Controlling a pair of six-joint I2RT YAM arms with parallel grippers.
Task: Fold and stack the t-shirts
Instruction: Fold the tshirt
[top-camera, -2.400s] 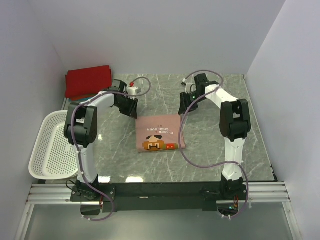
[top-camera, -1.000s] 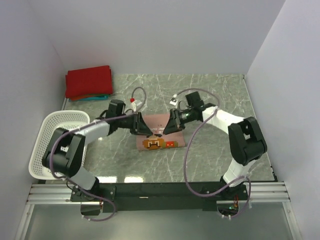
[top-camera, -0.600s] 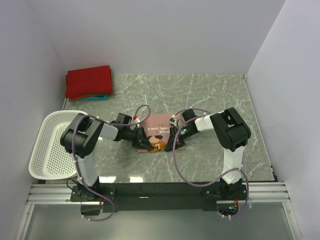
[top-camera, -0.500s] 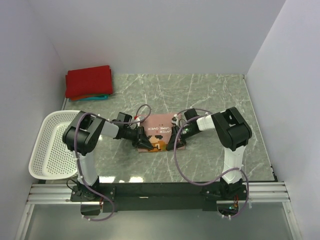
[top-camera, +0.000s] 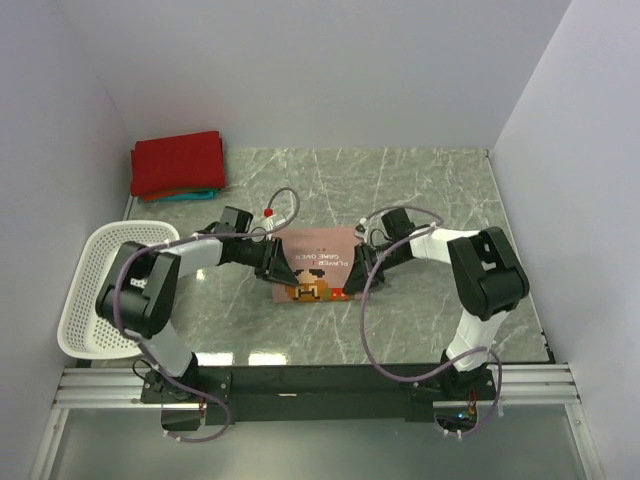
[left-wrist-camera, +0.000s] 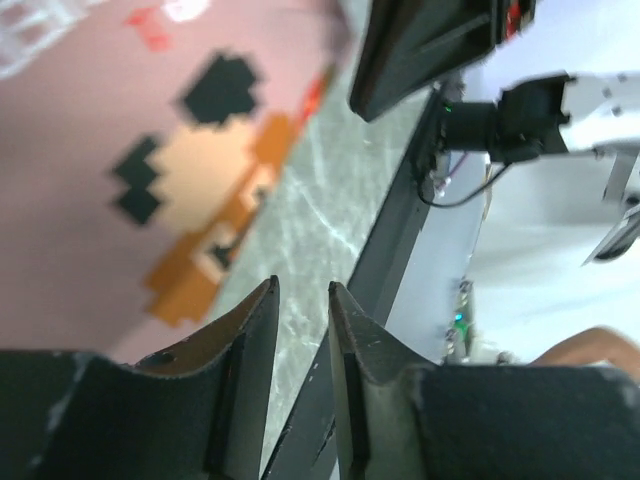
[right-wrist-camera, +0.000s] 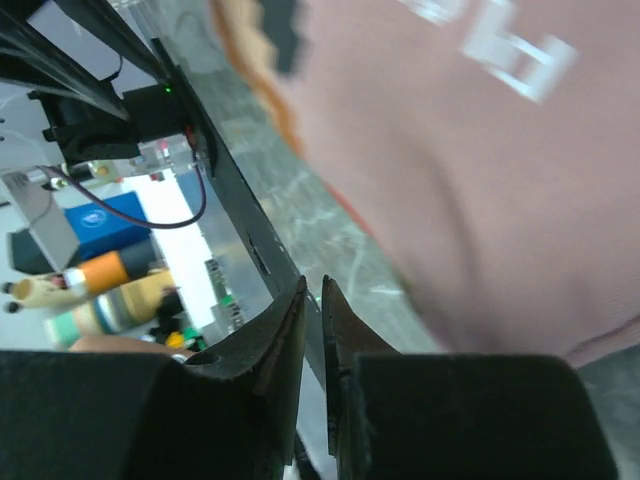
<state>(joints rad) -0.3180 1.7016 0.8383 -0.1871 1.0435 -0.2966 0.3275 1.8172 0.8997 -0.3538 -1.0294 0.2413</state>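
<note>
Left gripper (top-camera: 277, 268) and right gripper (top-camera: 353, 270) nearly closed, empty, flanking folded pink tee (top-camera: 315, 262) on marble table (top-camera: 420, 190).

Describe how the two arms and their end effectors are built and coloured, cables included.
Both arms have white links and black joint housings. A mauve-grey cable loops loosely along each. The left end effector and right end effector have matte black, tapered fingers. A small red marker sits near the left wrist.

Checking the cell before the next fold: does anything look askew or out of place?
Nothing stands out. The folded pink t-shirt lies flat mid-table, slightly rotated, with the left gripper and right gripper at its side edges. The red t-shirt sits folded over the teal t-shirt at the far left corner.
</note>
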